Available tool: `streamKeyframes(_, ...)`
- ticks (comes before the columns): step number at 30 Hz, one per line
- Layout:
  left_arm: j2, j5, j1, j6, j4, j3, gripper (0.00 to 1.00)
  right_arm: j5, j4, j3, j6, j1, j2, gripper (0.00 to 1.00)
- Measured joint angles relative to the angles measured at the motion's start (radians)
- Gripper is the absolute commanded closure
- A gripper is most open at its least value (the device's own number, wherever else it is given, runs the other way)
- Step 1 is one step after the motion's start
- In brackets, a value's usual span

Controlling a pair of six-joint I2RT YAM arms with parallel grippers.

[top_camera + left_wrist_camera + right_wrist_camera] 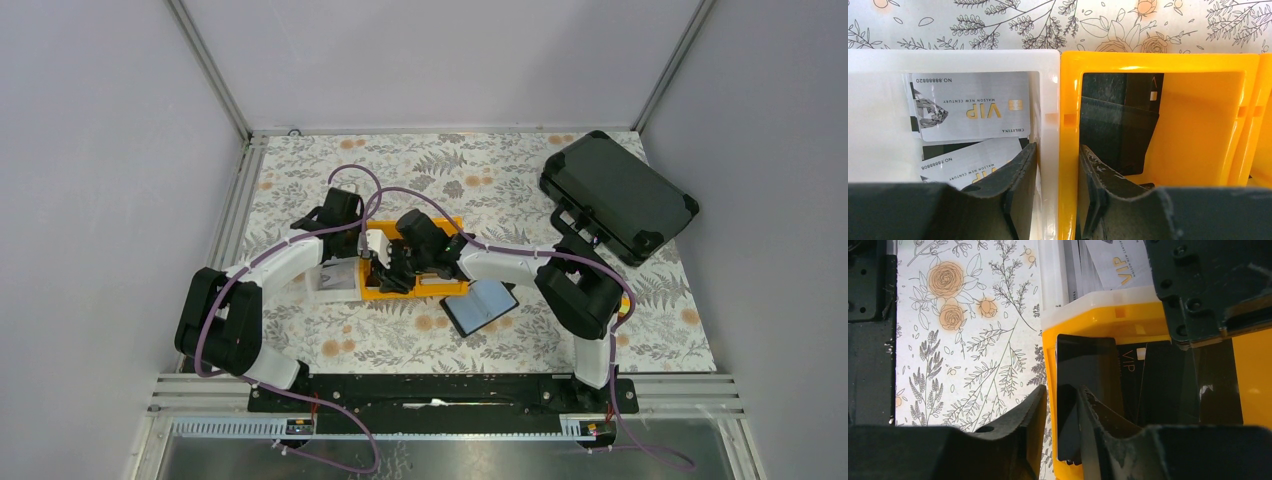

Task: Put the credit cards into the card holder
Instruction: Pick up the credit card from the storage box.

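**A:** Where are the cards?

**B:** Silver cards (970, 107), printed VIP, lie overlapping in the white bin (948, 60). Dark cards (1118, 130) stand leaning in the yellow bin (1158, 62). The two bins touch side to side.

**A:** And the holder?

**B:** The holder (480, 308) lies open on the bench (400, 345), just beside the yellow bin's near right corner.

**A:** What about the left end effector?

**B:** The left end effector (1058, 150) is closed on the bin walls (1053, 100) where the bins meet. One finger is inside the white bin and the other is inside the yellow one, both against the plastic.

**A:** And the right one?

**B:** The right end effector (1062, 390) straddles another wall of the yellow bin, with one finger outside over the bench and one inside. Between the fingers are that wall and one dark card (1083, 370) standing against it. The fingers sit close on both sides, but I cannot tell whether they are actually clamping.

**A:** Anything else on the bench?

**B:** A black case (618, 195) sits closed at the far right corner, well apart from the bins.
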Motion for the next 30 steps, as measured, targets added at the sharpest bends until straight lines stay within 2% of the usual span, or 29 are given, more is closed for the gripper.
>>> streamKeyframes(8,0.000,0.000,0.000,0.008,0.000,0.000,1.00,-0.007,-0.002,0.008,0.019,0.000,-0.001,0.79)
streamKeyframes(11,0.000,0.000,0.000,0.008,0.000,0.000,1.00,-0.010,-0.003,0.011,0.024,0.000,-0.001,0.79)
streamKeyframes(30,0.000,0.003,0.006,0.007,0.002,0.000,1.00,-0.024,-0.012,0.010,0.040,0.016,-0.001,0.63)
